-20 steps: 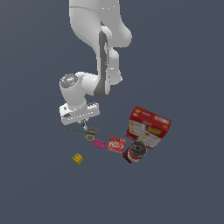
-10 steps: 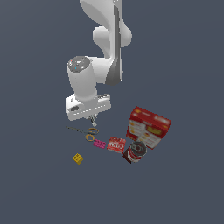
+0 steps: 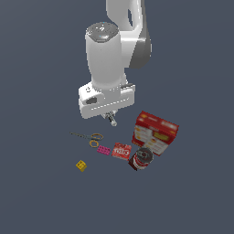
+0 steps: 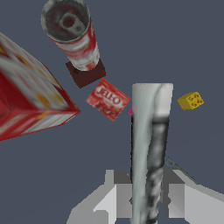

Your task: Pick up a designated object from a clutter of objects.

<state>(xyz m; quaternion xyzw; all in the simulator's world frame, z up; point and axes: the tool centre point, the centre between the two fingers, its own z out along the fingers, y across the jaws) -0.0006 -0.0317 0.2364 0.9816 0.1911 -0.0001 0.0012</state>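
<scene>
Gripper (image 3: 111,119): raised above the surface in the exterior view, with the fingers (image 4: 113,192) clamped on the marker.
Marker (image 4: 148,148): whitish-grey stick held between the two pads in the wrist view; in the exterior view only a short pale tip (image 3: 113,121) is seen below the hand, clear of the floor.
Red box (image 3: 155,133): lying toward the exterior view's right of the marker, tilted.
Can (image 3: 141,158): set just in front of the red box, apparently touching it, and standing on a dark block in the wrist view.
Red packet (image 3: 121,150): flat, just beside the can.
Pink brick (image 3: 103,149): next to the packet; mostly hidden behind the marker in the wrist view.
Yellow brick (image 3: 81,165): well apart from the others.
Scissors (image 3: 87,135): flat on the surface, the handles beside the pink brick.
</scene>
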